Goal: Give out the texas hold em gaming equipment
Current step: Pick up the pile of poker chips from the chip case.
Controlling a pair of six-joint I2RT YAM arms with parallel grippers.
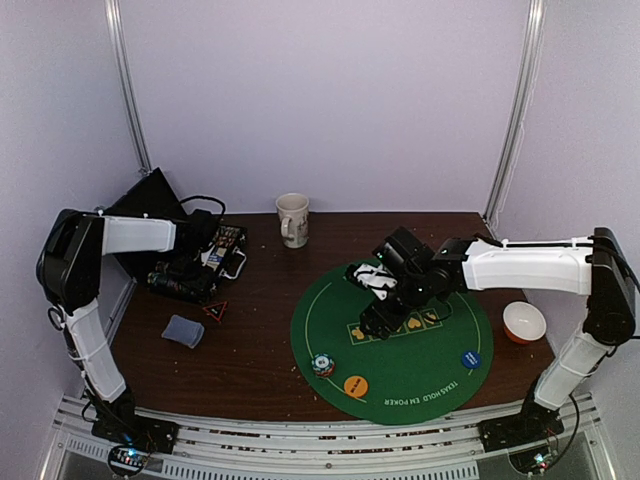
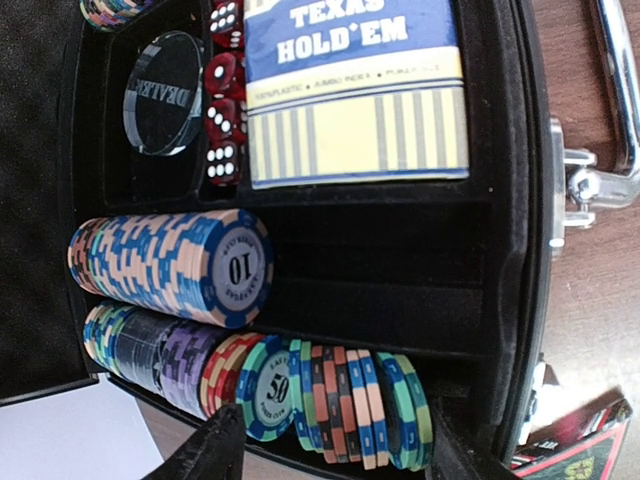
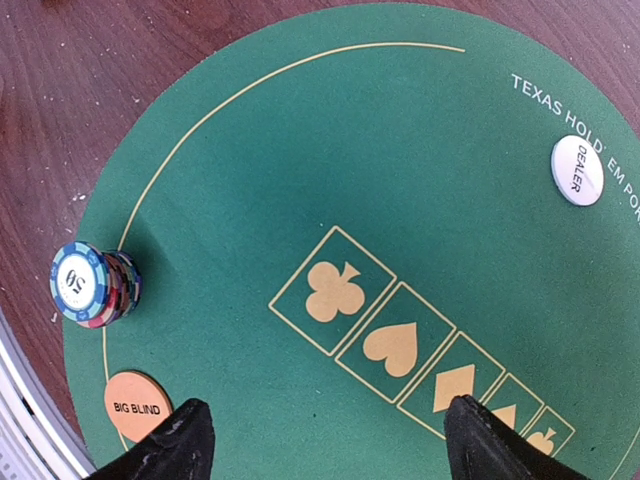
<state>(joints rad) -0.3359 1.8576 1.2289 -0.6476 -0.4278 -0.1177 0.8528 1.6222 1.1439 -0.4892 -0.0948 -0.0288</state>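
My left gripper (image 2: 335, 462) is open over an open black chip case (image 1: 192, 270); its fingertips (image 2: 212, 450) straddle a row of striped chips led by a "50" chip (image 2: 268, 388). A "10" chip stack (image 2: 175, 265), a clear dealer puck (image 2: 163, 92), red dice (image 2: 222, 115) and a boxed card deck (image 2: 352, 90) lie in the case. My right gripper (image 3: 325, 450) is open and empty above the green mat (image 3: 330, 160). On the mat are a chip stack (image 3: 95, 285), an orange "big blind" disc (image 3: 135, 405), a white dealer disc (image 3: 577, 170) and a blue disc (image 1: 470, 359). A grey-blue folded cloth (image 1: 184, 331) lies on the table.
A beige mug (image 1: 293, 218) stands at the back centre. A bowl (image 1: 524, 322) sits right of the mat. The open black lid stands behind the case. A small red-and-black triangular item (image 1: 216, 311) lies near the case's front. The case has a metal handle (image 2: 615, 100).
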